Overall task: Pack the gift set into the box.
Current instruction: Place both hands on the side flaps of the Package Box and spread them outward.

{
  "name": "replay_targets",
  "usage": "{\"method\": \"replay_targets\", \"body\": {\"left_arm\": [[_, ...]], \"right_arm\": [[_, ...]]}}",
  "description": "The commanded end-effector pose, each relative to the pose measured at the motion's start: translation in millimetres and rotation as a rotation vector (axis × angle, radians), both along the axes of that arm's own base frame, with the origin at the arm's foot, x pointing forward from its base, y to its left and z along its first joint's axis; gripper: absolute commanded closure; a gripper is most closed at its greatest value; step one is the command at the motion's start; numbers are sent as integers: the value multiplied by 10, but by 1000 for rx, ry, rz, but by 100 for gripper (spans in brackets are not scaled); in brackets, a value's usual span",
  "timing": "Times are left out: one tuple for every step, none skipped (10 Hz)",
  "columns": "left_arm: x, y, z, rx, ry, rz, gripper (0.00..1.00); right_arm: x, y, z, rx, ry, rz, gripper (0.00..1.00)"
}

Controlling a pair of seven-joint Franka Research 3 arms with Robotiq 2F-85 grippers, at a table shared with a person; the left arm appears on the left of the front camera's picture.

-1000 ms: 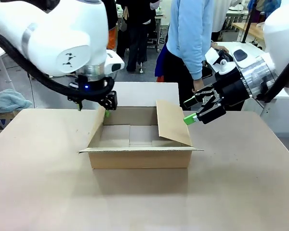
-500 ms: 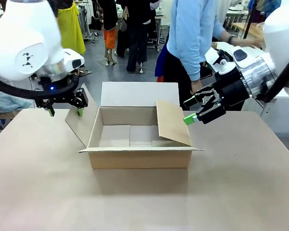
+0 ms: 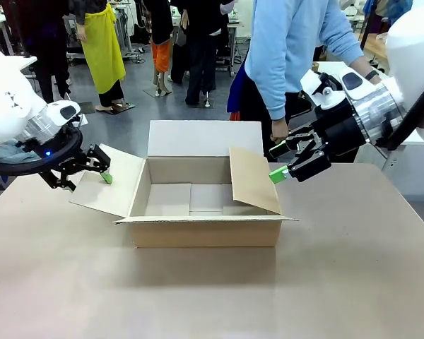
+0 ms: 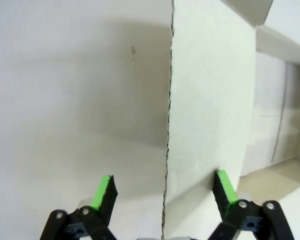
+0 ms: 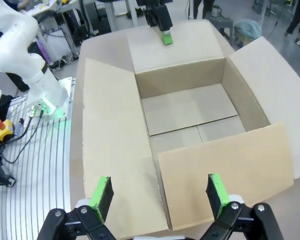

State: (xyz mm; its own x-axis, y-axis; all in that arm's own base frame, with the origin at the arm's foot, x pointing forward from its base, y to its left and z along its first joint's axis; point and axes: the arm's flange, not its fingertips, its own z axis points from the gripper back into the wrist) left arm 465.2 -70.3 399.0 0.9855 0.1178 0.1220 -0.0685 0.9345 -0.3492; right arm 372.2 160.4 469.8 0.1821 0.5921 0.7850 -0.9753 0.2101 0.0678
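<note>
Change: since a second ago our left pincer [image 3: 85,180] has swung from above the left edge of the box [image 3: 205,233] out to the left, and the left flap [image 3: 109,185] has gone with it, from standing up to folded outward. The right pincer [image 3: 277,162] and the right flap [image 3: 254,180] have kept their places.
Left pincer: open, low over the counter [image 3: 212,296] at the outer edge of the left flap. In the left wrist view the flap's edge runs up between the two fingers, with one green pad [image 4: 225,186] over the cardboard and the other over bare counter. We cannot tell whether either pad touches.
Right pincer: open and holding nothing, in the air just beside the box's right side, with its fingers pointing at the right flap.
Box: brown cardboard, mid-counter between our arms, top open.
Flaps: the far flap [image 3: 205,138] leans back away from the opening; the left flap slopes outward and slightly up; the right flap leans inward over the opening; the near flap [image 5: 107,145] is folded out about level — broad in the right wrist view.
Inside the box: the bottom flaps [image 5: 190,112], meeting at a seam.
Person: stands at the far side behind the box's right corner, in a light blue sleeve [image 3: 283,56]. One hand [image 3: 278,131] hangs just above the right pincer — we cannot tell whether they touch.
</note>
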Motion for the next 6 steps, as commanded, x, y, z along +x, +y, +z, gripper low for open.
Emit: {"method": "replay_targets", "body": {"left_arm": [[-42, -230, 154, 109, -10, 2, 0], [-42, -230, 154, 109, -10, 2, 0], [-42, -230, 154, 109, -10, 2, 0], [-42, -230, 154, 109, -10, 2, 0], [-42, -230, 154, 109, -10, 2, 0], [-42, -230, 154, 109, -10, 2, 0]], "right_arm": [[0, 0, 1, 0, 0, 0, 0], [62, 225, 241, -42, 29, 9, 0], [103, 553, 573, -278, 152, -149, 0], [130, 1000, 900, -465, 304, -225, 0], [191, 1380, 967, -605, 502, -348, 0], [228, 1751, 869, -730, 630, -462, 0]]}}
